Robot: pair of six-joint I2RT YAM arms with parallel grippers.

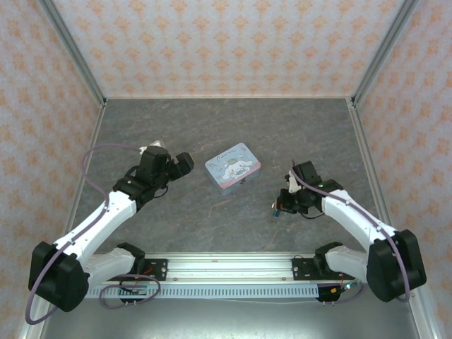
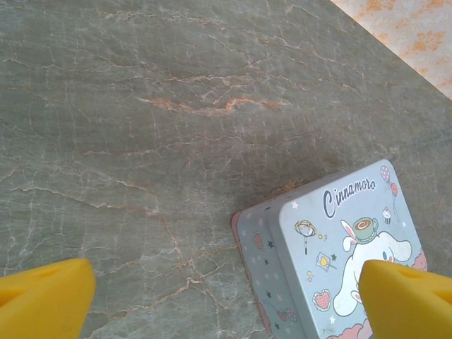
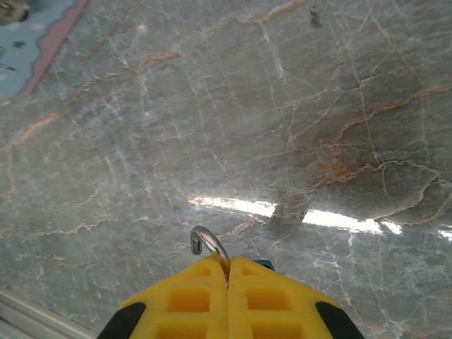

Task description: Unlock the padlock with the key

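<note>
My right gripper [image 3: 227, 272] is shut on the padlock [image 3: 210, 245]. Its curved silver shackle sticks out from between the yellow fingers, and a sliver of teal body shows beside the right finger. In the top view this gripper [image 1: 281, 206] hangs low over the table, right of the tin. My left gripper [image 1: 185, 164] stands open just left of the light-blue cartoon tin [image 1: 233, 167] and holds nothing. In the left wrist view its yellow fingertips [image 2: 44, 296] frame bare table and the tin's corner [image 2: 332, 247]. The key is out of view.
The tin lies closed in the middle of the grey marble table [image 1: 233, 127]. Patterned walls [image 1: 226, 42] close in the back and both sides. A metal rail [image 1: 226, 267] runs along the near edge between the arm bases.
</note>
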